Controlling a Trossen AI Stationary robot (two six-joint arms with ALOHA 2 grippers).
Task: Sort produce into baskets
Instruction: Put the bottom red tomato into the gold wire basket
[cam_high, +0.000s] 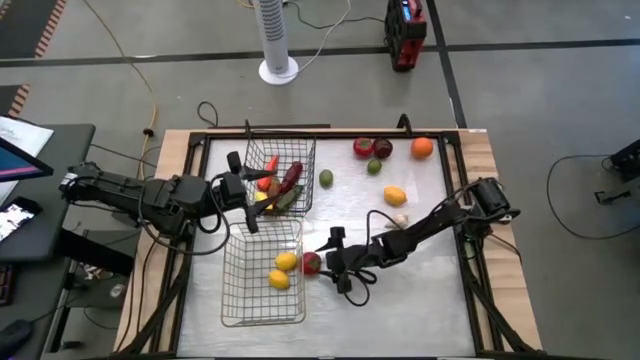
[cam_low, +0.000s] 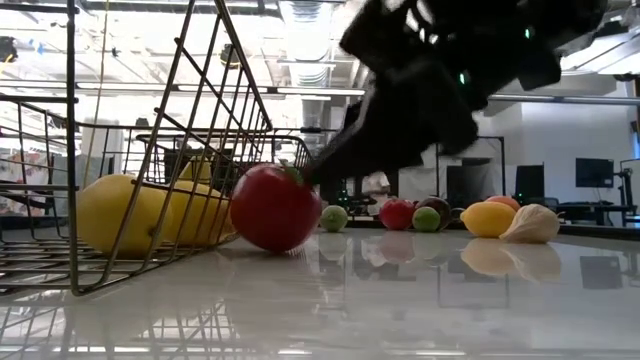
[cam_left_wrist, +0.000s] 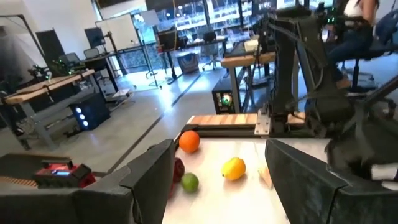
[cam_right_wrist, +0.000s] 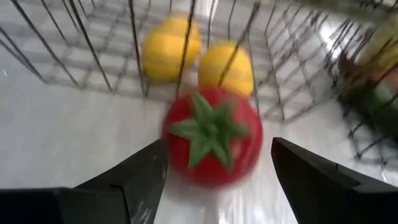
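A red tomato (cam_high: 312, 263) with a green stem (cam_right_wrist: 210, 132) lies on the white table just right of the near wire basket (cam_high: 262, 320), which holds two lemons (cam_high: 282, 271). My right gripper (cam_high: 338, 262) is open and low at the table. Its fingers stand on either side of the tomato (cam_right_wrist: 211, 134), and I see no touch. My left gripper (cam_high: 243, 192) is open and empty, above the far basket (cam_high: 255, 150). The far basket holds a carrot, a dark red pepper and green vegetables.
Loose produce lies on the table's far right part: two red apples (cam_high: 372, 148), an orange (cam_high: 422, 148), two limes (cam_high: 325, 179), a lemon (cam_high: 395, 196) and a pale bulb (cam_high: 399, 219). A raised frame (cam_high: 470, 250) edges the table.
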